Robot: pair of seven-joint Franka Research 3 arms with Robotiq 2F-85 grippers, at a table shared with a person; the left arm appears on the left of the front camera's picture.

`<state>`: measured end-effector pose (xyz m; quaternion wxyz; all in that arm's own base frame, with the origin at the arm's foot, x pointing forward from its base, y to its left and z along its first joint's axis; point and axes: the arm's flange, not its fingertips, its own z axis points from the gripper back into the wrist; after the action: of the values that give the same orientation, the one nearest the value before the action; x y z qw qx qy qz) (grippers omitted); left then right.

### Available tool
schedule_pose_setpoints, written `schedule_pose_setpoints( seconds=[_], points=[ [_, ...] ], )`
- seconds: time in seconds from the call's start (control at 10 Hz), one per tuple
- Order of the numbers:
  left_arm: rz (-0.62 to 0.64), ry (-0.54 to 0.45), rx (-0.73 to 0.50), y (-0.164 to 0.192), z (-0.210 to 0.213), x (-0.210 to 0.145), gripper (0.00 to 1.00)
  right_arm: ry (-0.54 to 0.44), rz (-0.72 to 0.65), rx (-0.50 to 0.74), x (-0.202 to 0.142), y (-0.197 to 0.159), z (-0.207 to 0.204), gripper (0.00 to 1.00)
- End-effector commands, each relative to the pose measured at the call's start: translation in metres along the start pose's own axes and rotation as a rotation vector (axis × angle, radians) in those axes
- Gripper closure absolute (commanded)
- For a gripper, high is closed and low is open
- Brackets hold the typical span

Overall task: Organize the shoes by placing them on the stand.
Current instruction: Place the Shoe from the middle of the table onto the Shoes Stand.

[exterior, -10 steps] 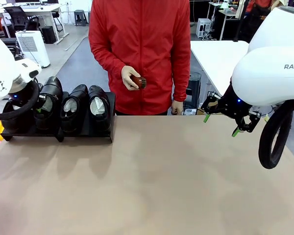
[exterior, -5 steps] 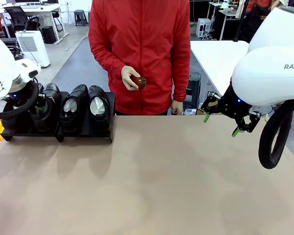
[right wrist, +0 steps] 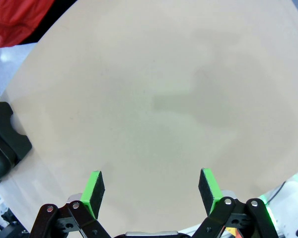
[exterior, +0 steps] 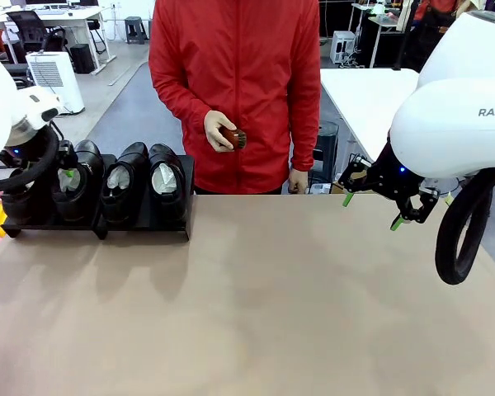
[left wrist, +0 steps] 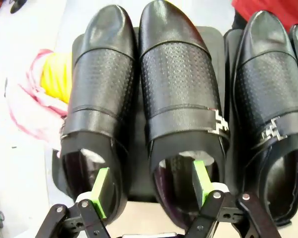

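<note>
Left gripper (left wrist: 151, 184) has just let go: a second ago it was clamped on the second shoe from the left (left wrist: 181, 114), now the jaws stand wide apart, one green pad (left wrist: 100, 191) over the heel opening of the leftmost shoe (left wrist: 99, 109), the other over the heel opening of the shoe it dropped off. Neither pad grips anything in the left wrist view. Front view agrees: that shoe sat high and tilted a second ago, now it's down level with its neighbours.

All four shoes sit on the stand (exterior: 144, 219), toes pointing away from the robot, side by side, at the table's far left corner. White paper stuffing shows in the heel openings. The two left ones touch or nearly touch; can't tell which.

Right gripper (exterior: 373, 209) hangs wide open over bare table (right wrist: 154, 99), well apart from the stand, holding nothing.

Person stands at the far side with the small brown brush (exterior: 234, 139) in one hand (exterior: 219, 132); not part of the job.

My read: placement is done, the task is basically complete. Only thing left is lifting the left arm straight up and clear without snagging a heel collar.
</note>
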<state>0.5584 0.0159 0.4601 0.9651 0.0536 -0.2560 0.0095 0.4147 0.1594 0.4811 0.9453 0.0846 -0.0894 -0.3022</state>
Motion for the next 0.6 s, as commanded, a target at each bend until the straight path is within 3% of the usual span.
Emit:
schedule_pose_setpoints(
  seconds=[0.0,0.3,0.5],
  points=[
    [0.002,-0.001,0.032,-0.004,0.017,-0.013,0.18,0.005,0.017,0.009,0.003,0.000,0.002,0.00],
    [0.005,-0.004,0.023,-0.006,0.046,-0.019,0.18,0.005,0.017,0.009,0.003,0.000,0.002,0.00],
    [-0.007,-0.010,0.004,-0.001,0.025,-0.009,0.18,0.005,0.017,0.009,0.003,0.000,0.002,0.00]
  ],
)
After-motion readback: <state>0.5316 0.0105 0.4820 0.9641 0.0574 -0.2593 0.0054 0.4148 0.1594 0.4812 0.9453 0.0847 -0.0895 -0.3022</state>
